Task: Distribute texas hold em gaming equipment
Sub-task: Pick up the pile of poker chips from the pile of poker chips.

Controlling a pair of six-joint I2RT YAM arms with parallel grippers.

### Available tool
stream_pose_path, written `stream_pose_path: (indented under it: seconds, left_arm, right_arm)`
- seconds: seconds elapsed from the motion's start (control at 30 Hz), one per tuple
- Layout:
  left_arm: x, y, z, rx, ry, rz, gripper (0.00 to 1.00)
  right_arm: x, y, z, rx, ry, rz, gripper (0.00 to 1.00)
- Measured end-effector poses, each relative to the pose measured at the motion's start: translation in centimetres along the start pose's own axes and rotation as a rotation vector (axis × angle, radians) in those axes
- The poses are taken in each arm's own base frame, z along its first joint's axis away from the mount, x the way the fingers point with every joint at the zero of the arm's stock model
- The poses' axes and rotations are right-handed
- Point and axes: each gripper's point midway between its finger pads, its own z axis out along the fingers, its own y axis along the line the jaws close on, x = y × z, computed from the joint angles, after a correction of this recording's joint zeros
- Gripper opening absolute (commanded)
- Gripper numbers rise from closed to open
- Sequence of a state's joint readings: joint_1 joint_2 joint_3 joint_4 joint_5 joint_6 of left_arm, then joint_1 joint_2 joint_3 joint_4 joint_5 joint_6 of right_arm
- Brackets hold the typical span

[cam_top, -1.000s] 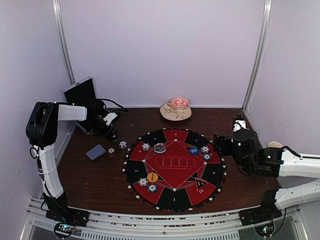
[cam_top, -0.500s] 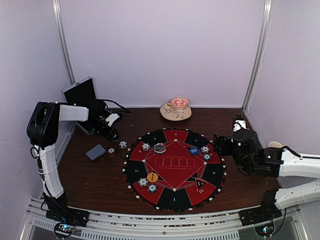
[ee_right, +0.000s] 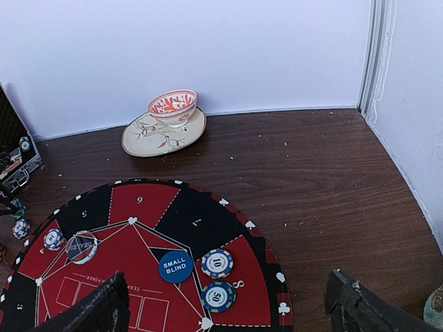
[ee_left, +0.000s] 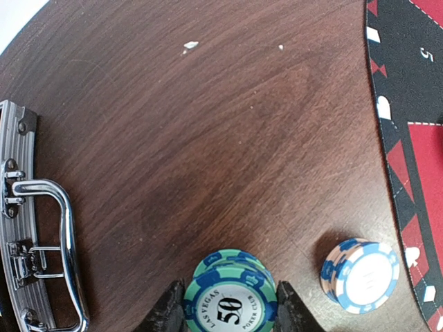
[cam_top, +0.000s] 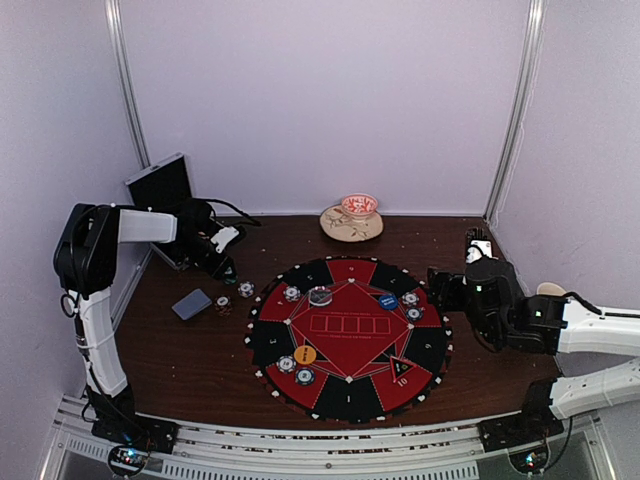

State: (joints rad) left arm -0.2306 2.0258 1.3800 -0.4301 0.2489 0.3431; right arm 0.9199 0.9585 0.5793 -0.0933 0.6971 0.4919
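Note:
My left gripper [ee_left: 230,304] is shut on a green-and-blue "50" poker chip [ee_left: 228,297] that lies on top of another green chip on the wood. It is at the table's back left [cam_top: 222,262], next to the black case [cam_top: 165,190]. A pink-and-blue chip stack [ee_left: 360,275] stands just to the right of it. The grey-blue card deck [cam_top: 191,304] lies near two loose chips [cam_top: 246,288]. On the round mat [cam_top: 350,400] sit several chips [cam_top: 291,293], an orange disc [cam_top: 305,354] and a blue "small blind" disc [ee_right: 175,266]. My right gripper [ee_right: 228,297] hovers open over the mat's right edge.
A patterned bowl on a saucer [cam_top: 352,222] stands at the back centre. The case's silver handle and latches [ee_left: 41,242] lie left of my left gripper. White walls and metal posts close in the table.
My left gripper has closed from partly open onto the green chip, hardly shifting its place. The right arm has not moved.

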Motion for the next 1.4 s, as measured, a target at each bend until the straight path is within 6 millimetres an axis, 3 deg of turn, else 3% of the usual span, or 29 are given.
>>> stream_pose_path:
  seconds: [0.3,0.6,1.17,1.4]
  left_arm:
    - [0.0,0.0,0.0,0.000,0.000,0.003,0.26]
    - [0.1,-0.2,-0.2,0.002,0.000,0.002,0.25]
    - [-2.2,-1.3,-3.9,0.019,-0.094,0.045,0.24]
    - [-3.6,-5.4,-4.9,0.071,-0.127,0.150,0.24]
  right_arm:
    - [0.0,0.0,0.0,0.000,0.000,0.000,0.99]
    - [0.0,0.0,0.0,0.000,0.000,0.000,0.99]
    - [0.0,0.0,0.0,0.000,0.000,0.000,0.99]
    - [0.0,0.0,0.0,0.000,0.000,0.000,0.99]
